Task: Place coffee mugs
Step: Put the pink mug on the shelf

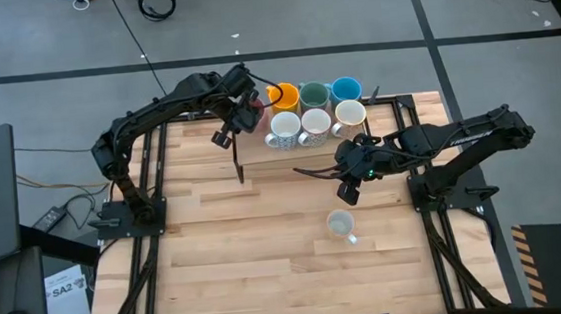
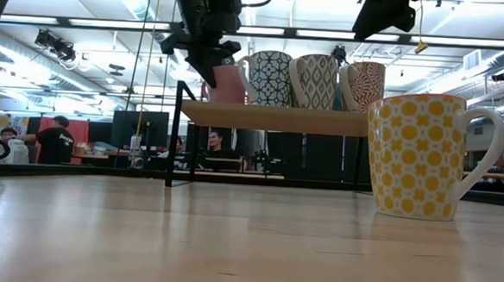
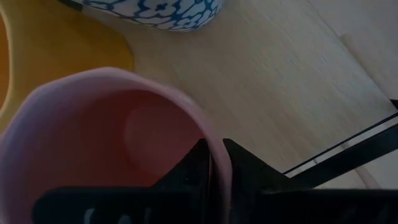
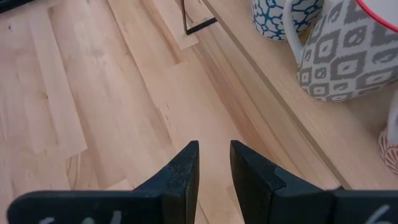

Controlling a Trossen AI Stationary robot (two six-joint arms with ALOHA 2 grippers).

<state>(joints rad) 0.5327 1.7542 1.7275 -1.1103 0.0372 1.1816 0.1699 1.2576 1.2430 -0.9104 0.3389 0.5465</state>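
**Seventh mug going onto the shelf, one left on the bench**

The left hand [image 1: 247,107] is closed on the rim of the pink mug [image 3: 93,143], one finger inside the wall and one outside, as its wrist view shows. It holds the mug at the left end of the raised wooden shelf [image 2: 270,118]; whether the mug's base already rests on the shelf cannot be told. Just beyond this hand stands the orange mug [image 1: 283,98], and beside it the blue-patterned white mug [image 1: 283,129].

Further from the left hand the shelf is filling: the dark green mug [image 1: 314,96] and bright blue mug [image 1: 345,90] in the back row, the grey-patterned mug [image 1: 315,124] and the red-patterned mug [image 1: 349,115] in the front row. That makes six mugs set, with the pink one apparently the seventh.

The right hand [image 1: 347,172] hovers over the bench [image 1: 238,251] just in front of the shelf, its fingers slightly parted and empty. The yellow-patterned mug [image 1: 341,223] stands upright on the bench, nearer the front edge than this hand and apart from it.

By this reading the work is nearly finished: release the pink mug, then fetch the yellow-patterned one.
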